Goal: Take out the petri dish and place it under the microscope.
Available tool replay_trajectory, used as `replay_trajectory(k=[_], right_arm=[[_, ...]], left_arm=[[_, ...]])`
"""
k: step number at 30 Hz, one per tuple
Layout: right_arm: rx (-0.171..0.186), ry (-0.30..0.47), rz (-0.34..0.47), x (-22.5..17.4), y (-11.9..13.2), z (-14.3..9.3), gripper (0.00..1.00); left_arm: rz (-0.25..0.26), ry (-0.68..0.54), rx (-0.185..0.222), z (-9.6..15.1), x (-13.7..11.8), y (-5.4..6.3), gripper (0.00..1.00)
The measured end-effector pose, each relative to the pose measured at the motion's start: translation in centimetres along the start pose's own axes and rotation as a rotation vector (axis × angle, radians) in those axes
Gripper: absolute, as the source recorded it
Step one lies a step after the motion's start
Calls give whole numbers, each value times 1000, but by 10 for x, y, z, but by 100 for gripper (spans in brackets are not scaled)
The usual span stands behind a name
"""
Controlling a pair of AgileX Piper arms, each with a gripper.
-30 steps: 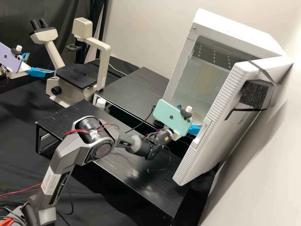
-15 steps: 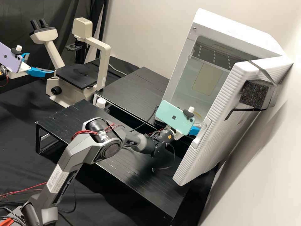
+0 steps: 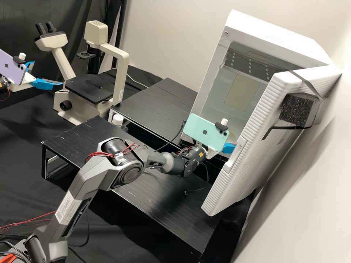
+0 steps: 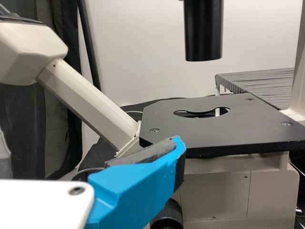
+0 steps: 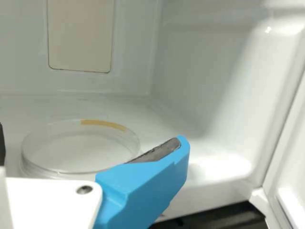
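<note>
In the high view my right gripper [image 3: 229, 148] is at the mouth of the white incubator [image 3: 215, 65], partly behind a teal phone. The clear petri dish [image 5: 52, 148], with a strip of yellow tape on its rim, lies flat on the incubator floor in the right wrist view. There my right gripper [image 5: 90, 143] is open, its fingers wide apart on the dish's near side, holding nothing. My left gripper [image 3: 48, 73] stands open and empty beside the microscope [image 3: 122, 80]. In the left wrist view the left gripper [image 4: 86, 143] is before the black microscope stage [image 4: 214, 133].
The incubator's ribbed door [image 3: 252, 135] stands open on the right, a foam block [image 3: 298, 109] strapped to it. Low black racks [image 3: 157, 106] fill the space between microscope and incubator. A white-capped bottle [image 3: 117, 119] stands between the racks. The microscope's black condenser [image 4: 204, 33] hangs above its stage.
My right gripper has moved rightward and farther into the incubator opening, its arm stretching along with it. The left gripper has kept still.
</note>
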Motion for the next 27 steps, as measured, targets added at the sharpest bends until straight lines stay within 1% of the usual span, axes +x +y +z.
replay_trajectory(k=[2, 5, 9, 11, 13, 15, 17, 19, 21, 22, 24, 27], right_arm=[[-6, 3, -19, 2, 1, -2, 100], [7, 13, -40, 5, 1, -4, 100], [51, 16, -65, 9, -3, -2, 100], [63, 23, -76, 11, -4, -2, 100], [84, 13, -93, 12, -6, 0, 100], [96, 11, -98, 13, -7, 2, 100], [100, 10, -102, 14, -7, 2, 100], [111, 4, -109, 14, -9, 4, 100], [105, 5, -116, 14, -9, 3, 100], [113, 3, -119, 14, -9, 3, 100], [107, 4, -125, 14, -10, 3, 100], [106, 5, -130, 14, -10, 3, 100]], left_arm=[[0, 0, 0, 0, 0, 0, 100], [0, 0, 0, 0, 0, 0, 100], [0, 0, 0, 0, 0, 0, 100], [0, 0, 0, 0, 0, 0, 100], [0, 0, 0, 0, 0, 0, 100], [0, 0, 0, 0, 0, 0, 100], [0, 0, 0, 0, 0, 0, 100], [0, 0, 0, 0, 0, 0, 100], [0, 0, 0, 0, 0, 0, 100], [0, 0, 0, 0, 0, 0, 100], [0, 0, 0, 0, 0, 0, 100], [0, 0, 0, 0, 0, 0, 100]])
